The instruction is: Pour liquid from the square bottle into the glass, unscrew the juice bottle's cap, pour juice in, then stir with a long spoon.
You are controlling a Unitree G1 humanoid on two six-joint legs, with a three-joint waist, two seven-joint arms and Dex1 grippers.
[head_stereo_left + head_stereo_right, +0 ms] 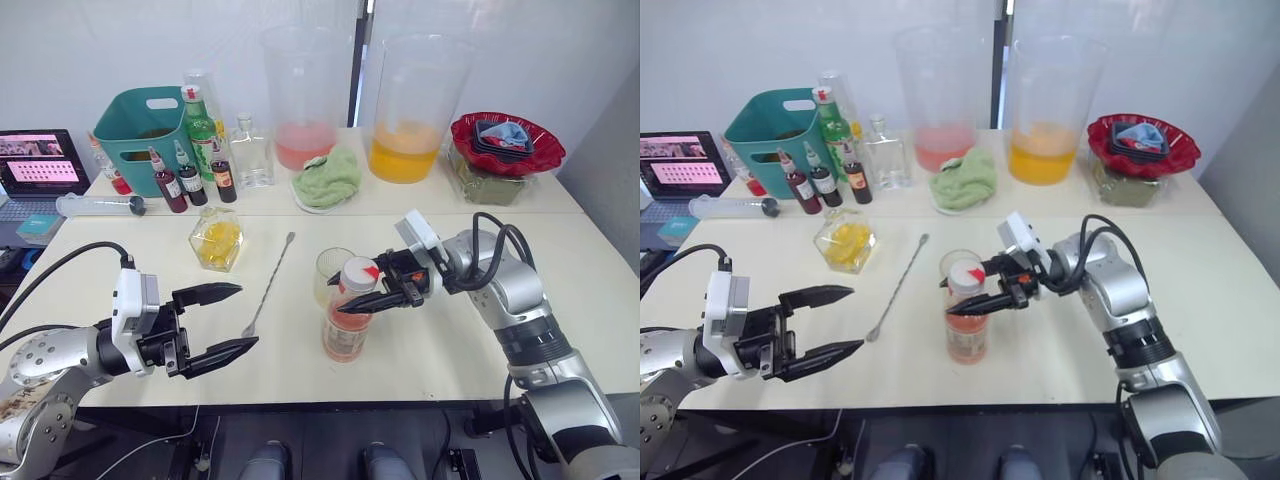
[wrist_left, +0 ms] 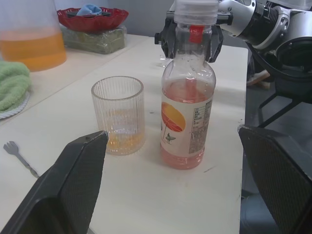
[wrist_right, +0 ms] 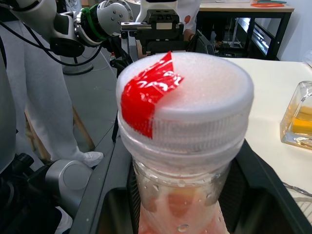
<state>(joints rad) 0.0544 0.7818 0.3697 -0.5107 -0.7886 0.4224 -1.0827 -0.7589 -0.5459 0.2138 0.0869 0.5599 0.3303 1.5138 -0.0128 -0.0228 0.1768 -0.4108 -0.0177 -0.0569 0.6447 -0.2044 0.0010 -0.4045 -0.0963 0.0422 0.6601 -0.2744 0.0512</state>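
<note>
Near bench [image 1: 600, 330] front edge: juice bottle [image 1: 348, 325], label illegible, neck between right gripper [image 1: 372, 287] fingers; left gripper [image 1: 228, 318] spread, long spoon between.

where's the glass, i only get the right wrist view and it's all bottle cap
Observer: The glass stands just behind the juice bottle, slightly to the robot's left of it.
Operator: anything in it
Observer: A shallow layer of yellow-orange liquid at the bottom.
Operator: left pincer busy
Observer: No, the left pincer is open and empty, close to the bowl end of the long spoon.
</note>
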